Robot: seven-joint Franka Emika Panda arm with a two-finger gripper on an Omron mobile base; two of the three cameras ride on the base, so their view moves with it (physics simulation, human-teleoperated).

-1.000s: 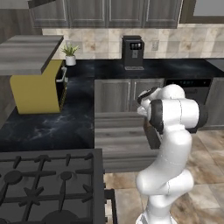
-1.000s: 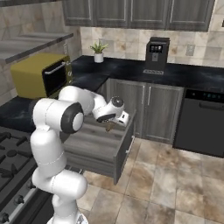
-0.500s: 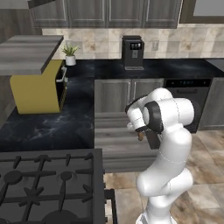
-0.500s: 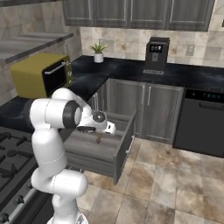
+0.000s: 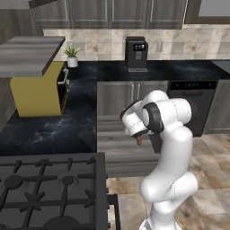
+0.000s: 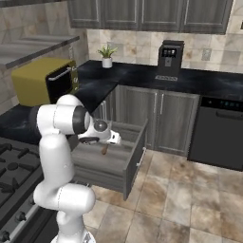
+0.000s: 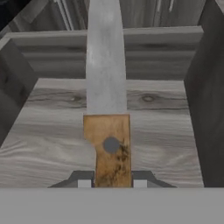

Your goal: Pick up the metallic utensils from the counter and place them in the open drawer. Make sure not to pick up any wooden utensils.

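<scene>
Gripper point(image 7: 109, 183) clamps the knife point(image 7: 106, 87) by its brown handle over the drawer point(image 7: 57, 131); blade tip cut off at the top edge.

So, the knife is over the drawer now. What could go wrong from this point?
The gripper clamps only the knife handle, so the long blade could swing or slip. The knife hangs above the open drawer floor; released from here it may bounce or land crooked. The drawer walls stand close on both sides and could catch the blade while lowering.
</scene>
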